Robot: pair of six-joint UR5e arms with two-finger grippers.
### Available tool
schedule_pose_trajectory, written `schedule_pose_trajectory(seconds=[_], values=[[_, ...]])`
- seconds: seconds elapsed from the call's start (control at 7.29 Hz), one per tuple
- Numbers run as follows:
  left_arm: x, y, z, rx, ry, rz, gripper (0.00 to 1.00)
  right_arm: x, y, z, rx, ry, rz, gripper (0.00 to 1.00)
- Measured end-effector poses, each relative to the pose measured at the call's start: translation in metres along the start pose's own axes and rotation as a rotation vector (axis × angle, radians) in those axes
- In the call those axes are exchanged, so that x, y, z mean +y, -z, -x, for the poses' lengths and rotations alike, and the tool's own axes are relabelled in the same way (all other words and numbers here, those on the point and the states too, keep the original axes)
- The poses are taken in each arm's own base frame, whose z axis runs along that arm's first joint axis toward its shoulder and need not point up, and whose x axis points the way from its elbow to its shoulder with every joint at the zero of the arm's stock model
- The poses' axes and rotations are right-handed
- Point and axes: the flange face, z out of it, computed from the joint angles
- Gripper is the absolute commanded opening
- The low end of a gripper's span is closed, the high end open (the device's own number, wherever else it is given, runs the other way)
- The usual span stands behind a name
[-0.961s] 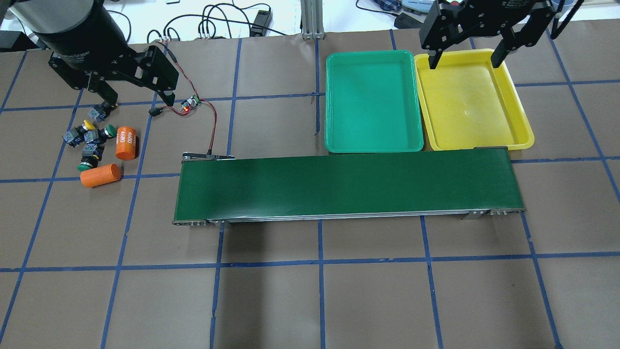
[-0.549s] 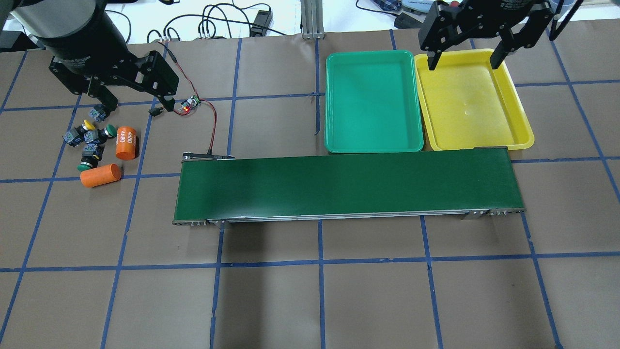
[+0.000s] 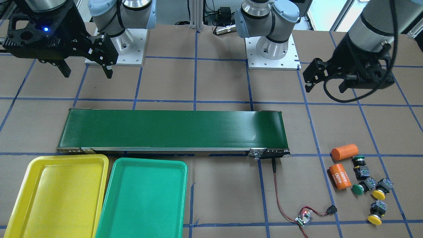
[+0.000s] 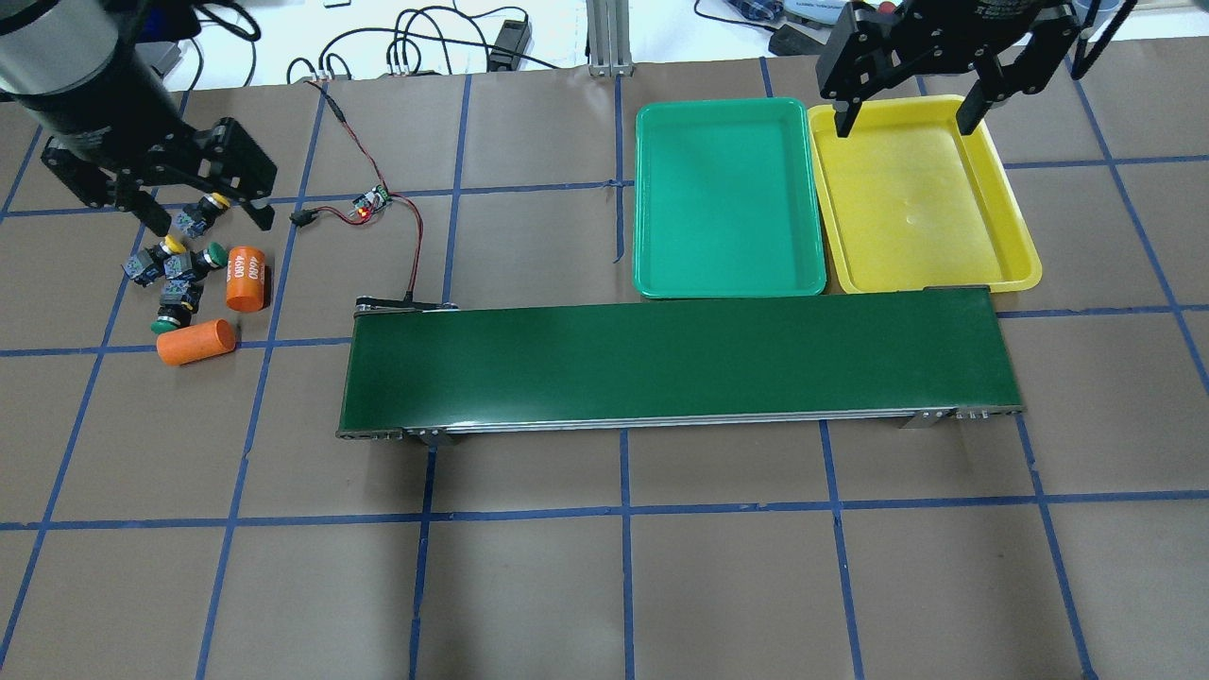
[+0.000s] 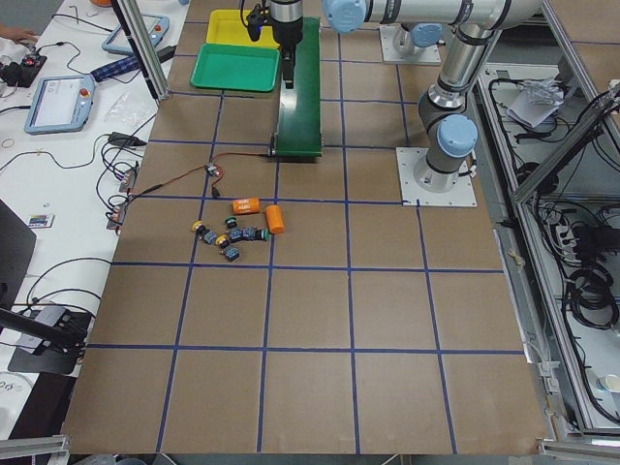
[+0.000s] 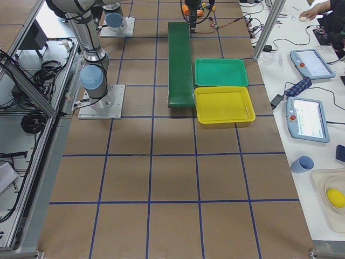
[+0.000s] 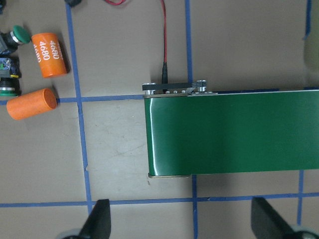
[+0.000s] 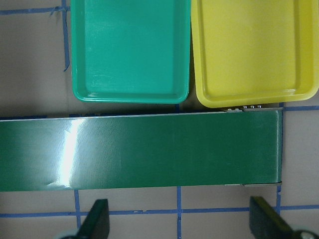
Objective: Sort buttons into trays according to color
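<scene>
Well, there are four buttons on the table, all bunched at the robot's left end, past the end of the belt (image 4: 671,364). Two are yellow (image 4: 219,200) (image 4: 172,244) and two are green (image 4: 215,253) (image 4: 162,326). Each lies tipped over on its dark body. Two orange cylinders lie beside them: one (image 4: 244,279) is printed "4680" and the other (image 4: 195,342) is plain.

There are two trays side by side on the far side of the belt's other end, one green (image 4: 727,198) and one yellow (image 4: 921,203). Their long rims almost touch.

The left gripper (image 3: 325,89) hangs above the table by the button cluster. Its two fingers are spread wide with nothing between them. In the overhead view they stand either side of the farthest yellow button, though it sits higher than the buttons.

The right gripper (image 4: 904,126) hovers over the belt. Its fingers are spread just as wide and grip nothing.

A small board (image 4: 368,203) with a red light lies between the buttons and the trays. A red wire (image 4: 416,246) runs from it to the belt's end.
</scene>
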Motion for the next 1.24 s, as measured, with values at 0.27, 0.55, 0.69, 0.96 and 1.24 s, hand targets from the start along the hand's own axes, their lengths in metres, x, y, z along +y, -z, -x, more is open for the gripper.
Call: schedule_pose_trajectory(seconds=[0.27, 0.55, 0.69, 0.96, 1.24], values=[[-0.012, -0.059, 0.097, 0.038, -0.077, 0.048, 1.0, 0.001, 0.001, 0.0, 0.002, 0.001, -0.001, 1.0], [-0.035, -0.123, 0.161, 0.037, -0.274, 0.019, 1.0, 0.002, 0.001, 0.001, 0.004, 0.002, 0.0, 1.0], [-0.046, -0.149, 0.174, 0.039, -0.434, 0.015, 1.0, 0.002, 0.001, 0.001, 0.003, 0.002, 0.001, 1.0], [-0.053, -0.198, 0.19, 0.085, -0.71, 0.043, 1.0, 0.003, 0.003, 0.001, 0.001, 0.002, -0.002, 1.0], [-0.048, -0.231, 0.206, 0.095, -0.814, 0.037, 1.0, 0.005, 0.003, 0.002, -0.002, 0.002, -0.002, 1.0]])
